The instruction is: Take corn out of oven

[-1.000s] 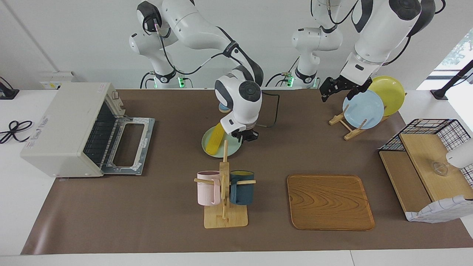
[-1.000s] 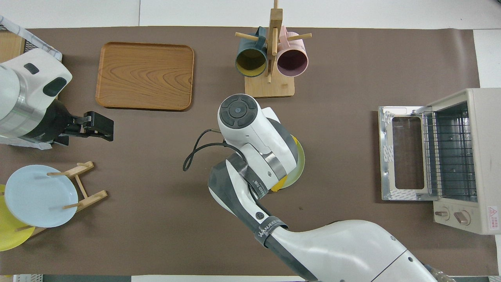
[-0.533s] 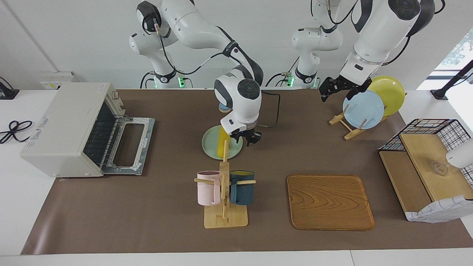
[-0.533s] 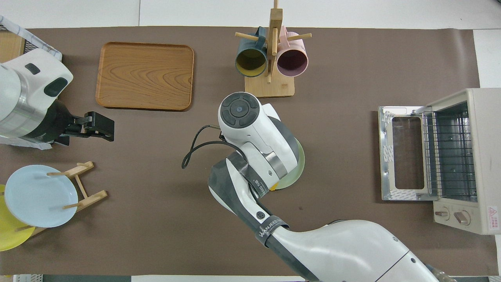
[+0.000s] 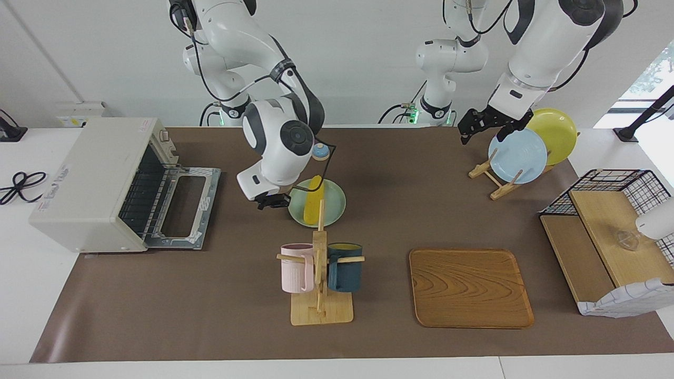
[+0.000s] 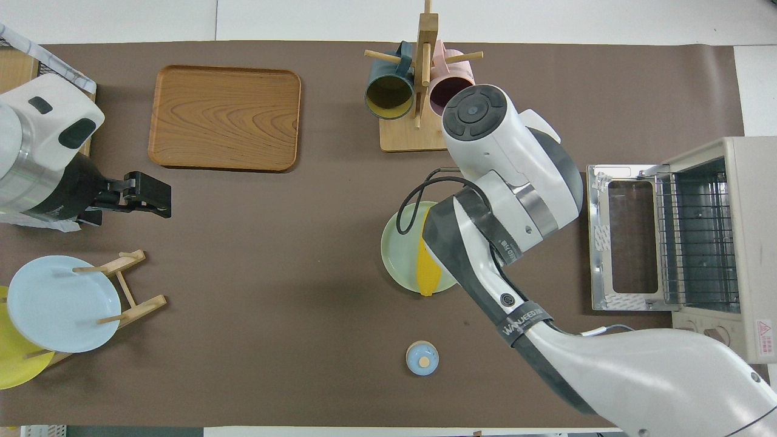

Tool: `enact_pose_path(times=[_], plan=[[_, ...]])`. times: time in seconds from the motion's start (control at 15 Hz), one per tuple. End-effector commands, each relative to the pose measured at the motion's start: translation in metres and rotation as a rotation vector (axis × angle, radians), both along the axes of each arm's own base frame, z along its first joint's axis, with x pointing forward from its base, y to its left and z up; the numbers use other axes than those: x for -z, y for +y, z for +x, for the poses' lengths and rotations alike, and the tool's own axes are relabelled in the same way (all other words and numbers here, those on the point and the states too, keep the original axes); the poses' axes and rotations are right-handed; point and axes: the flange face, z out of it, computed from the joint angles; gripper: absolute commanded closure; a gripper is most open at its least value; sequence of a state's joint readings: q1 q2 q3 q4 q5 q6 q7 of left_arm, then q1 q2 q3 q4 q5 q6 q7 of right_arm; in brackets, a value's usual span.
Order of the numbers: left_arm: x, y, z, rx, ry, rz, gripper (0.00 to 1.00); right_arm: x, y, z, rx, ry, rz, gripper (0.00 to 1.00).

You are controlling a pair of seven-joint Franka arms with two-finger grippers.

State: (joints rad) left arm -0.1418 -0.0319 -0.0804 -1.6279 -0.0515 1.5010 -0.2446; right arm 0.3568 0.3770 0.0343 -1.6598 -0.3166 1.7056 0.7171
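The yellow corn (image 5: 314, 205) lies on a pale green plate (image 5: 331, 202) in the middle of the table, outside the oven; it also shows in the overhead view (image 6: 428, 271). The off-white oven (image 5: 95, 179) stands at the right arm's end of the table with its door (image 5: 184, 208) folded down, and its rack (image 6: 698, 243) looks bare. My right gripper (image 5: 273, 200) is open and empty, low over the mat between the plate and the oven door. My left gripper (image 5: 478, 129) is open and waits over the plate rack.
A mug rack (image 5: 320, 273) with a pink and a dark blue mug stands beside the plate, farther from the robots. A wooden tray (image 5: 470, 287), a plate rack (image 5: 495, 181) with a blue and a yellow plate, a wire shelf (image 5: 611, 221) and a small blue knobbed lid (image 6: 422, 358) are also on the table.
My right arm has lifted off the green plate and swung toward the oven end, uncovering the corn and the plate. The corn stays on the plate. The left arm has barely moved.
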Motion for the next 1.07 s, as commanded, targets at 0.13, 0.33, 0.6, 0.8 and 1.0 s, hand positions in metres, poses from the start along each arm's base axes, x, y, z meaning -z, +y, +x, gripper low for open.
enact_pose_path(times=[0.13,0.33,0.6,0.8,1.0], plan=[[-0.013,-0.001,-0.009,0.004,-0.019,-0.012,0.00,0.033,-0.072,-0.019,-0.012,0.048,0.011,1.00],[-0.006,-0.007,-0.016,0.016,-0.016,-0.011,0.00,0.058,-0.083,-0.038,-0.035,0.044,0.035,1.00],[0.028,-0.071,-0.034,0.120,-0.029,-0.032,0.00,0.068,-0.127,-0.034,-0.078,0.062,0.074,1.00],[0.090,-0.160,-0.051,0.124,-0.066,-0.066,0.00,0.079,-0.135,-0.042,-0.071,0.073,0.076,1.00],[0.140,-0.236,-0.062,0.092,-0.067,-0.084,0.00,0.085,-0.144,-0.045,-0.064,0.061,0.087,1.00]])
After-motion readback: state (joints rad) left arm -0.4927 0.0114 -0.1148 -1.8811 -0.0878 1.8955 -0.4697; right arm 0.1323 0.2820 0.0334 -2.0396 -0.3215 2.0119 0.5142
